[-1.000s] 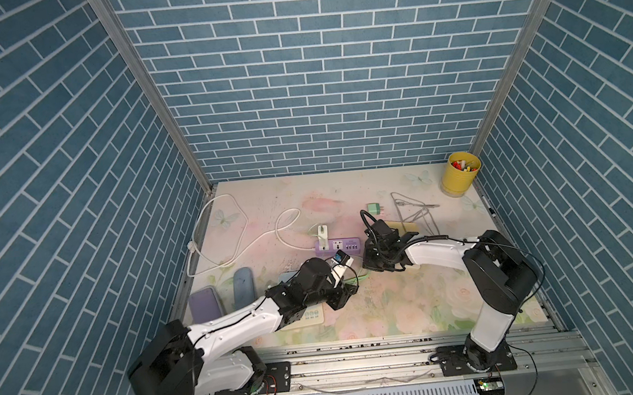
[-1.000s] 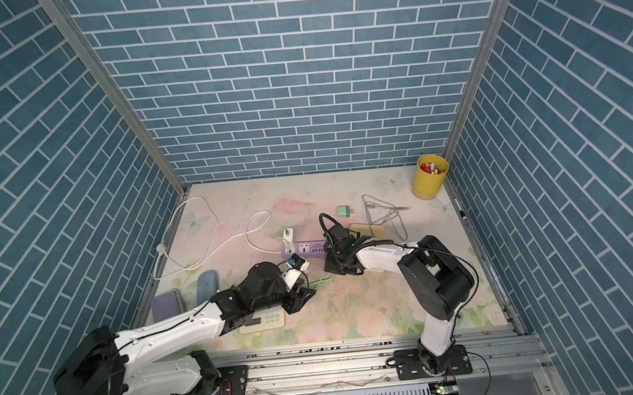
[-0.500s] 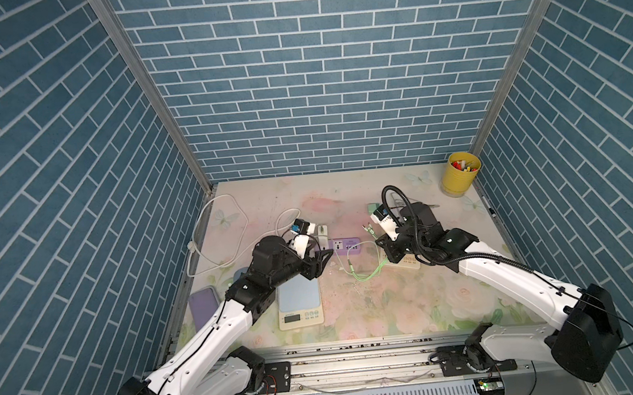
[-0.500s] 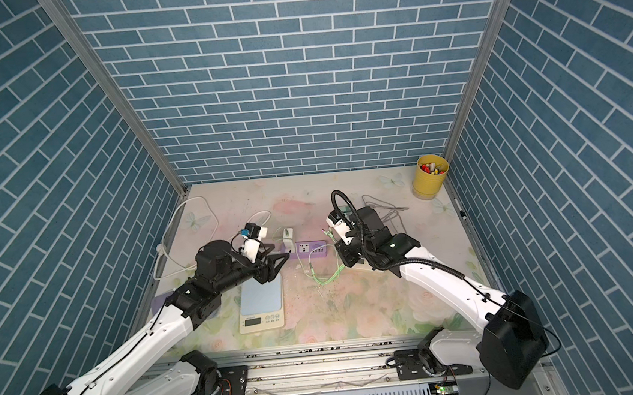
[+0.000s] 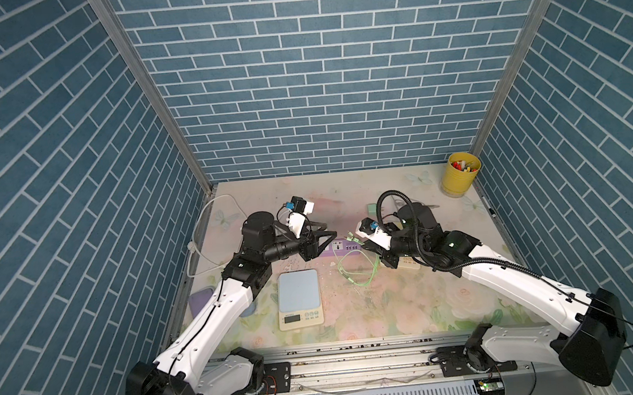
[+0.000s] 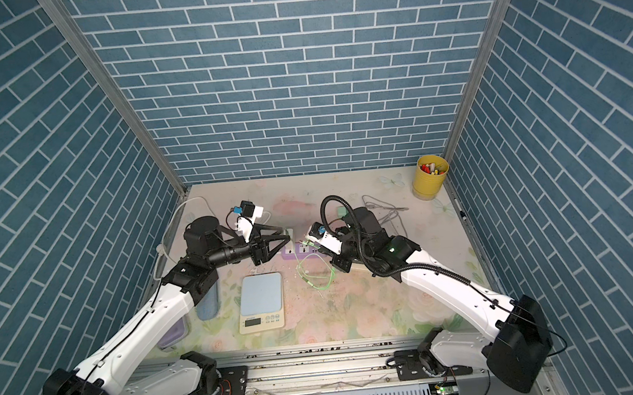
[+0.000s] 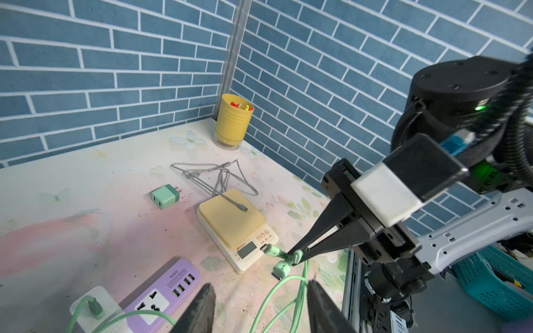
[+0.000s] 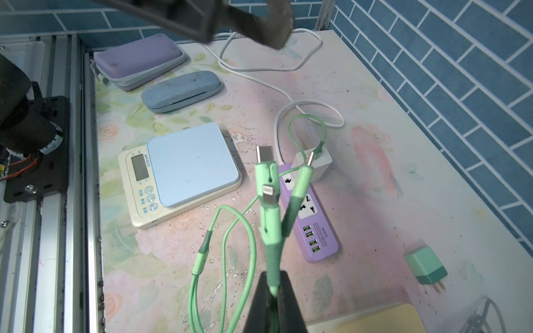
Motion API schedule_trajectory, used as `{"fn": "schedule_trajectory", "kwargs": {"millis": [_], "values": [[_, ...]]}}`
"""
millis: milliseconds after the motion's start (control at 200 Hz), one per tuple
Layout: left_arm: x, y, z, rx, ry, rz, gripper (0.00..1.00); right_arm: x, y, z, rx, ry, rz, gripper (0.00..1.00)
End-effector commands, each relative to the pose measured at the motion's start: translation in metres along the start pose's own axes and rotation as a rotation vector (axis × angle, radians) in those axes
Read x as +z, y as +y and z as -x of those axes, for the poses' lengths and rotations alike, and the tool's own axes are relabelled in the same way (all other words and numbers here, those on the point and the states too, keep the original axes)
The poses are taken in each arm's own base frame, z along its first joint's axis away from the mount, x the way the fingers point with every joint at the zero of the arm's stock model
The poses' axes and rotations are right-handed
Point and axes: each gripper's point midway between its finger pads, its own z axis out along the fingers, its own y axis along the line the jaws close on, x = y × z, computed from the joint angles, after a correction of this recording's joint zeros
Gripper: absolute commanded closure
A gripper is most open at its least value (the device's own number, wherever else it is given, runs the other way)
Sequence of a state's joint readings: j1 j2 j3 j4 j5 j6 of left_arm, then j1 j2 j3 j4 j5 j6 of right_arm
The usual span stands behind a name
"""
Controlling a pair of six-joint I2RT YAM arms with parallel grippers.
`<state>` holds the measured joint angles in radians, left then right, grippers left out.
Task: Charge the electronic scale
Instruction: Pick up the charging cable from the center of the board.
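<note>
Scale (image 5: pixel 299 295) with a blue top lies flat near the front middle of the table (image 5: pixel 395 316), display toward the front edge, with nothing touching it. Just beside it, toward the right arm, lie the loops of a green cable (image 5: pixel 352 269). The right end effector (image 8: pixel 271 291) is clenched on this cable, whose plug ends stick out past the fingers. The cable's far end sits in a white adapter (image 8: pixel 313 161) on a purple power strip (image 5: pixel 341 248) behind the scale. The left end effector (image 7: pixel 259 291) is over the strip, fingers spread and grasping nothing. Farther right, a grey cable (image 7: pixel 213 178) lies across a second scale (image 7: pixel 230 222) with a yellow top. A yellow cup (image 5: pixel 460 178) stands in the back corner.
</note>
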<state>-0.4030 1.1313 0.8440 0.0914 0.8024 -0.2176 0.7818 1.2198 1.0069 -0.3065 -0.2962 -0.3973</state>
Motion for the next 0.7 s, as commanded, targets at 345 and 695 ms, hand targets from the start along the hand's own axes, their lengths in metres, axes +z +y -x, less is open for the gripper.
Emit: {"fn": "schedule_trajectory", "kwargs": {"millis": [345, 695], "values": [[0.016, 0.005, 0.006, -0.173, 0.007, -0.085, 0.60, 0.014, -0.013, 0.000, -0.219, 0.027, -0.122, 1.00], [0.021, 0.017, -0.014, -0.335, 0.031, -0.053, 0.66, 0.018, -0.020, -0.002, -0.244, 0.028, -0.162, 1.00]]}}
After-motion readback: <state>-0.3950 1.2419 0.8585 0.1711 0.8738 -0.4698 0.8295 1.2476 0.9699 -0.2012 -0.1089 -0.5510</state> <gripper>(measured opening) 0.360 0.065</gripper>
